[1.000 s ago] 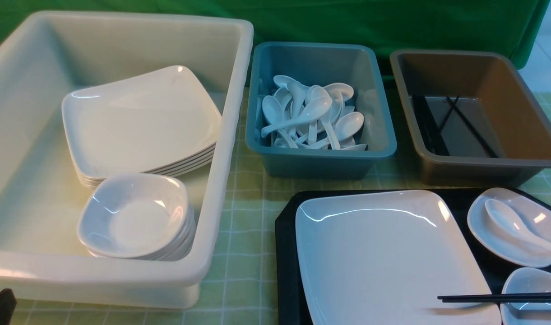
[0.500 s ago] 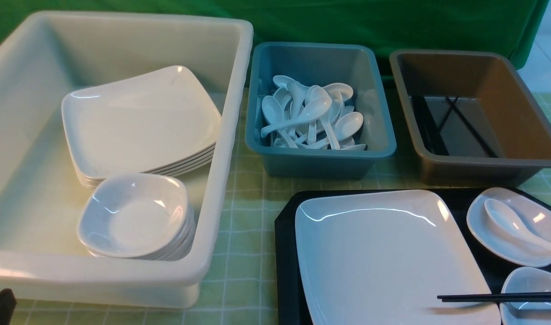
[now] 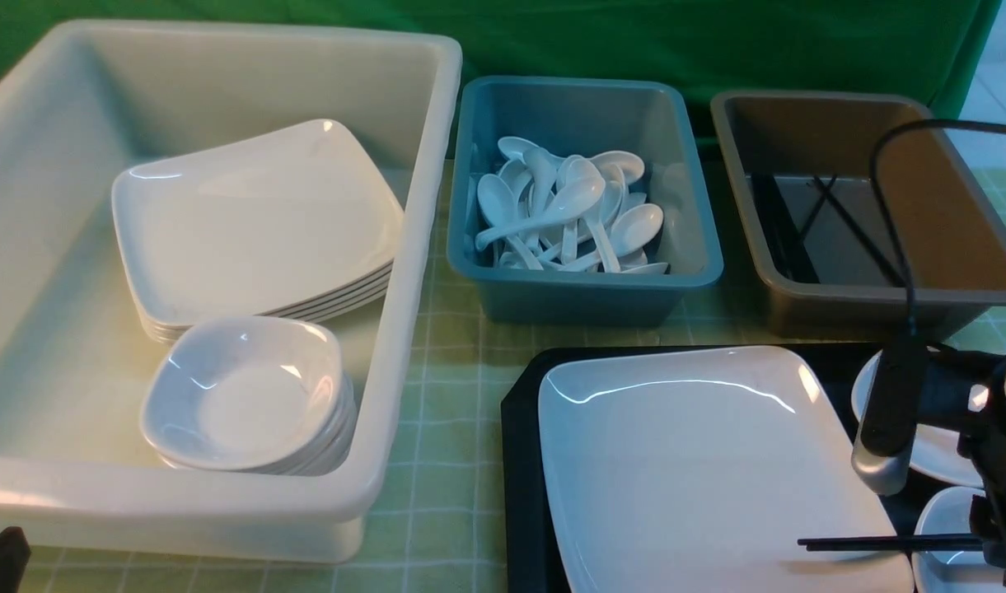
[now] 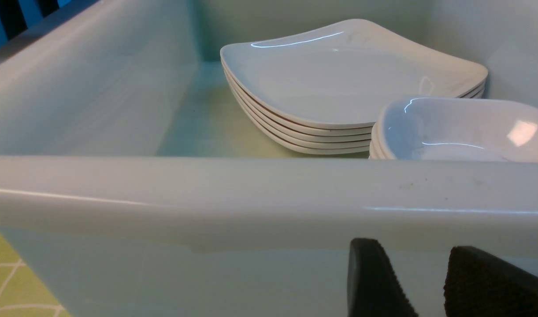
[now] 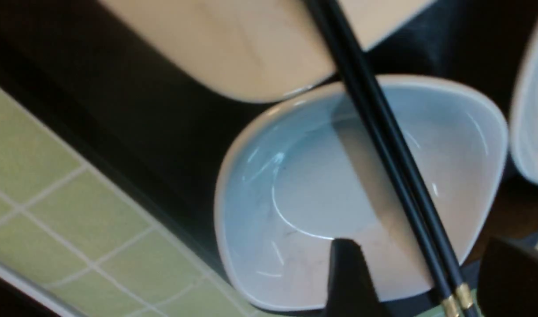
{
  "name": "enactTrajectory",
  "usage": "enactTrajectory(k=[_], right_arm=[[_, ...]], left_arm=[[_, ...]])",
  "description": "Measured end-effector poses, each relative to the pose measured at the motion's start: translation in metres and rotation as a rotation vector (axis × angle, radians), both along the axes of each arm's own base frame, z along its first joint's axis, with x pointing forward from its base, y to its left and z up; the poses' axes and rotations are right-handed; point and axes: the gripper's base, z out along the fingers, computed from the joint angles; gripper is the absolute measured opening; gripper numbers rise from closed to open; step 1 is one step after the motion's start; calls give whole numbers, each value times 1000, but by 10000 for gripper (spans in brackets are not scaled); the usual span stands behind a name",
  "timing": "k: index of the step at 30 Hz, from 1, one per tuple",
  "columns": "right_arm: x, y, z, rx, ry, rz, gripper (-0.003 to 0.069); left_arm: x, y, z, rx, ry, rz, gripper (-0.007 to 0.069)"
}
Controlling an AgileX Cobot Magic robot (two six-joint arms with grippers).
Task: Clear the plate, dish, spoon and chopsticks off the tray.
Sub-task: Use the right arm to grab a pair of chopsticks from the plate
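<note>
The white square plate (image 3: 700, 469) lies on the dark tray (image 3: 521, 461). The black chopsticks (image 3: 882, 543) rest across the plate's near corner and a small white dish (image 3: 939, 527). My right arm (image 3: 1001, 461) hangs over the tray's right side and hides the spoon and most of the far dish (image 3: 931, 449). In the right wrist view my right gripper (image 5: 427, 281) is open, with the chopsticks (image 5: 383, 132) running between its jaws above the dish (image 5: 304, 198), untouched. The plate's corner (image 5: 251, 44) and the tray (image 5: 119, 110) show there. My left gripper (image 4: 421, 281) is open and empty in front of the cream tub's wall (image 4: 251, 198).
The cream tub (image 3: 424, 247) at left holds a stack of plates (image 3: 255, 222) and a stack of dishes (image 3: 239, 395). A teal tub (image 3: 585, 99) holds several spoons. A brown tub (image 3: 865, 107) holds chopsticks. A green checked cloth (image 3: 453, 494) covers the table.
My right arm has come in from the right over the tray's right side, covering the spoon and the far dish. The tableware and the left gripper have not moved.
</note>
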Motion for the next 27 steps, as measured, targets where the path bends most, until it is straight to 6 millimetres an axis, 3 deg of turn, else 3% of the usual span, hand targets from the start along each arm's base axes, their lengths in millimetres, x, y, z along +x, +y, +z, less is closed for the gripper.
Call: enactTrajectory(k=[9, 20, 24, 27], right_arm=[[18, 4, -29, -53, 54, 181, 380], [28, 4, -61, -108, 149, 222, 376], [29, 5, -63, -107, 148, 227, 281], [29, 4, -64, -113, 160, 225, 132]], left_arm=[[0, 0, 0, 0, 0, 0, 232], [0, 0, 0, -3, 0, 0, 232], [0, 0, 0, -3, 0, 0, 232], [0, 0, 0, -3, 0, 0, 232]])
